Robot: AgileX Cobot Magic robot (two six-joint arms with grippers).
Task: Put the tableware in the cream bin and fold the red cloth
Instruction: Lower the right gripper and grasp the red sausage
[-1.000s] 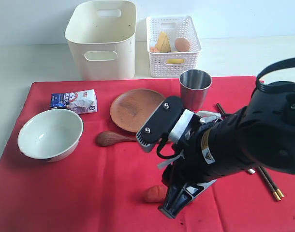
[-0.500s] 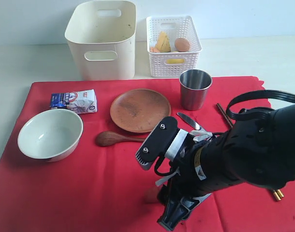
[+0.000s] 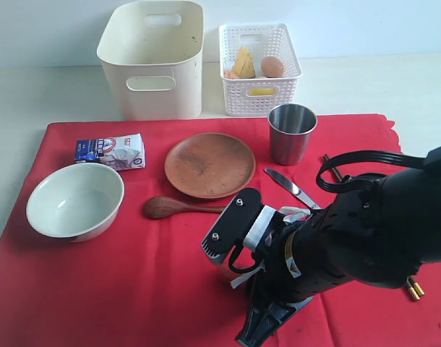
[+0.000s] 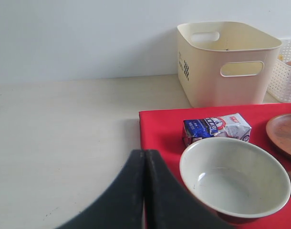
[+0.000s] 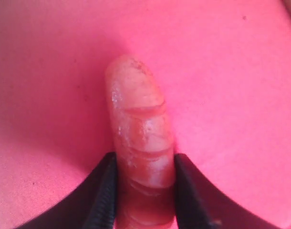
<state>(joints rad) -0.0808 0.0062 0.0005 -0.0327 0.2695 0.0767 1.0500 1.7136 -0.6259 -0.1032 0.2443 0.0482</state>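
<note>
One big red cloth [image 3: 134,289] lies on the desk [image 3: 394,79], cream bin [image 3: 152,58] beyond it, tableware [image 3: 210,165] lying on it. My right jaws clasp the sausage [image 5: 140,124] on the cloth; left jaws are pressed together. I'd lift straight up, sparing the fabric.

Black jaws of right gripper [image 5: 144,193] sit against both sides of a glossy, ridged sausage [image 5: 141,143], probably clamped. It lies lengthwise on the red cloth [image 5: 231,86].
</note>
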